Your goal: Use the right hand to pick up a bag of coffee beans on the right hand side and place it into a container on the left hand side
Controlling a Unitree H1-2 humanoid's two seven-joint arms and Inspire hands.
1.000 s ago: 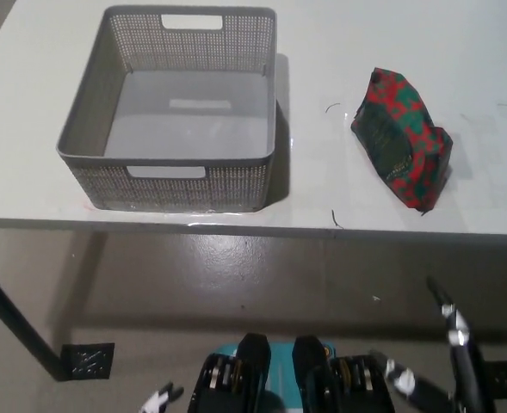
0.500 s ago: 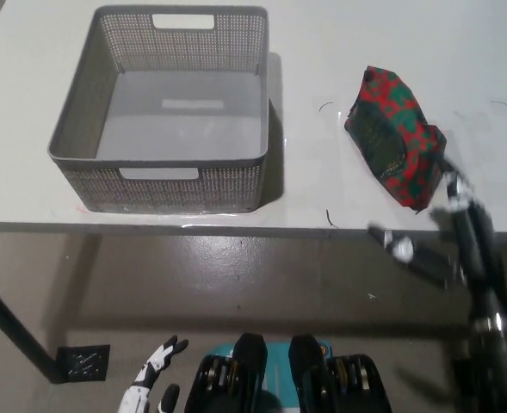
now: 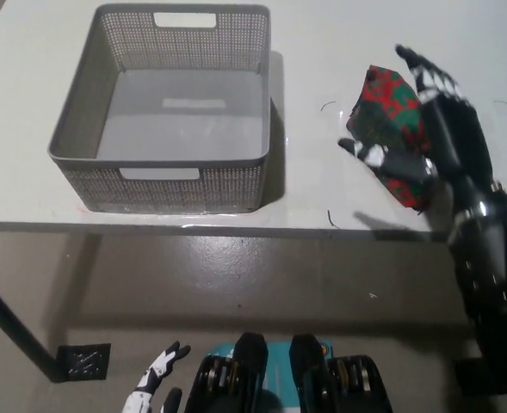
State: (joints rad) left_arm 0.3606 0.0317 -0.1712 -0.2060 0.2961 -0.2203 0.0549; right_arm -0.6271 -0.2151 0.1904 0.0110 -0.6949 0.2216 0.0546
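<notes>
At the far lower left we see our left hand (image 3: 154,385), white, hanging low below the table (image 3: 322,194) edge and well away from everything on it; only part of it shows, cut off by the bottom border, with its fingers apart and nothing in them. Up and to the right of that hand stands the grey mesh basket (image 3: 89,112) on the table, open and with nothing inside; its far rim nearly meets the top border. Further right, well apart from the basket, lies the bag of coffee beans (image 3: 389,112), red and green, on the table surface. Our right hand (image 3: 425,129), black, is over the bag: the long fingers reach along its right side toward the far end, while the thumb crosses the near part of the bag from the right. The hand hides much of the bag's right half, but it neither grips the bag nor rests on it; it hovers open above it. The black arm runs down to the lower right and out of view.
</notes>
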